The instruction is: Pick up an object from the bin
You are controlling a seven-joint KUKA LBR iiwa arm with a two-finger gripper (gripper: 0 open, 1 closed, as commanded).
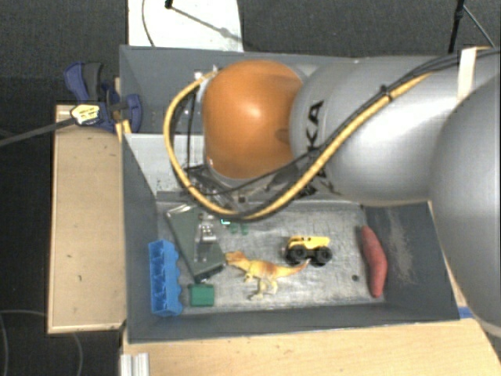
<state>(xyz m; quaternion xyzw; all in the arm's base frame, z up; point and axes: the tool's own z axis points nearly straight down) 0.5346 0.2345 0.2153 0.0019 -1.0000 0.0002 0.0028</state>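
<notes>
My gripper (197, 245) reaches down under the arm's orange cover into the left part of the bin. Its dark grey body ends just above a small green block (202, 294) near the front wall. Left of it lies a blue ridged plastic piece (163, 277), lengthwise along the left wall. Right of it an orange toy dinosaur (262, 269) lies on the floor, its head towards the gripper. I see nothing held in the gripper.
A yellow toy truck with black wheels (308, 249) stands behind the dinosaur's tail. A red elongated thing (373, 260) lies along the right side of the floor. The arm and its cover hang over the back half of the bin.
</notes>
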